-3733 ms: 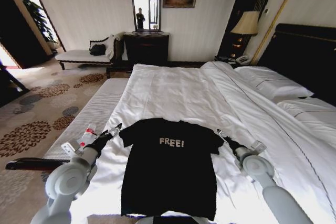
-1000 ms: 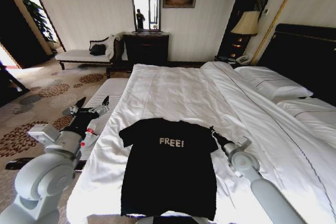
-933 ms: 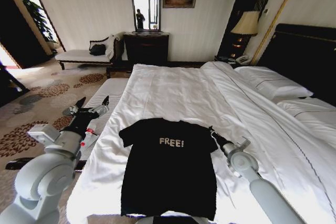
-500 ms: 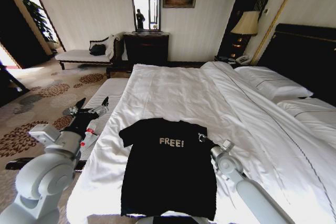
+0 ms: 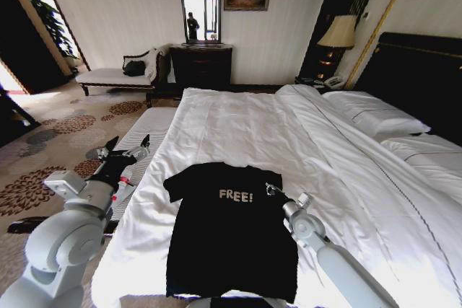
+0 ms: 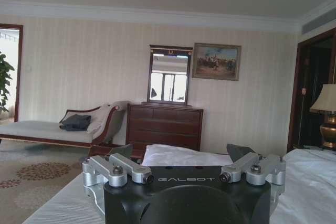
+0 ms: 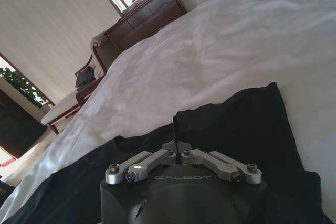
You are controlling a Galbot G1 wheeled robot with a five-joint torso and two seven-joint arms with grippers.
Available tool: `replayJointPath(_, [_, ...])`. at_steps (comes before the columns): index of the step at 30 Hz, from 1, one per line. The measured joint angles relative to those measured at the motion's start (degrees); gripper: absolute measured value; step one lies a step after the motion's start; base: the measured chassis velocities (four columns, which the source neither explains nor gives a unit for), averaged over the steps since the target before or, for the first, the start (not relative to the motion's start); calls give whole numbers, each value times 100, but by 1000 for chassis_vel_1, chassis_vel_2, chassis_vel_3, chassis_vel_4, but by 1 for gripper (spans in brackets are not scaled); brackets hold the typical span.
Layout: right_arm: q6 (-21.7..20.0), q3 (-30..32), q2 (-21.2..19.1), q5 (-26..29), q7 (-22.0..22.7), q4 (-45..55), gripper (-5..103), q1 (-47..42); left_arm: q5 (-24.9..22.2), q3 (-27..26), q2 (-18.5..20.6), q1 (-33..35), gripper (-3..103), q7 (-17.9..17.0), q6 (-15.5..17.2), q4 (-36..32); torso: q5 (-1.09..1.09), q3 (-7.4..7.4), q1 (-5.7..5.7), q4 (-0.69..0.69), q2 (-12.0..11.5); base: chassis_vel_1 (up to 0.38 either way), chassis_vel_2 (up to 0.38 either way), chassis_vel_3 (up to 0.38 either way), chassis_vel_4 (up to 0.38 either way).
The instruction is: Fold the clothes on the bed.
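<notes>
Your black T-shirt (image 5: 231, 229) lies flat, lettering up, on the near end of the white bed (image 5: 245, 124). Your right gripper (image 5: 270, 190) sits over the shirt's right sleeve, by the shoulder, its fingers pinched together on a fold of sleeve fabric (image 7: 231, 124). Your left gripper (image 5: 124, 143) hangs well left of the shirt, above the white bench (image 5: 130, 153), fingers spread and empty. The shirt looks light, limp and prone to bunching, so take it at sleeve and shoulder seams.
</notes>
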Motion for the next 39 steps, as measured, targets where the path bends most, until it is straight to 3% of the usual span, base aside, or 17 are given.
replayJointPath(10, [6,-135,66,-314,31,-267,-2,69,8,23,5,-12,100,1,0,41,0,0,0,1,0,0,0,0,0])
replayJointPath(17, [92,-23,-152,-574,-45,460,24,-423,64,88,-57,-31,100,5,-1,73,0,0,0,-2,0,0,0,0,0])
replayJointPath(20, [103,-18,-222,-598,-49,661,30,-548,81,101,-74,-32,100,7,-1,76,0,-1,0,-1,0,0,0,0,0])
replayJointPath(21, [107,17,-277,-592,-46,807,41,-624,96,107,-85,-32,100,8,-1,76,0,-1,0,0,0,0,0,0,0])
replayJointPath(23, [106,86,-319,-512,-15,906,41,-670,105,108,-89,-28,100,9,-1,76,0,-1,-1,1,0,0,0,0,0])
replayJointPath(25, [60,315,-419,-113,171,1015,52,-709,108,87,-90,-1,100,10,-4,59,0,0,0,1,0,0,0,0,0])
replayJointPath(26, [60,315,-419,-113,171,1015,52,-709,108,87,-90,-1,100,10,-4,59,0,0,0,1,0,0,0,0,0])
replayJointPath(30, [-56,696,-601,530,416,992,74,-777,109,46,-100,39,100,1,-18,37,0,0,0,0,0,0,0,0,0])
replayJointPath(33, [-135,754,-636,669,505,947,79,-805,109,48,-119,40,100,-5,-19,36,0,-1,0,-1,0,0,0,0,0])
replayJointPath(36, [-245,748,-592,912,685,907,95,-827,110,58,-131,32,100,-10,-19,36,0,0,0,0,0,0,0,0,0])
replayJointPath(39, [-304,707,-535,1001,789,896,98,-848,110,54,-129,32,100,-13,-19,32,1,0,0,0,0,0,0,0,0])
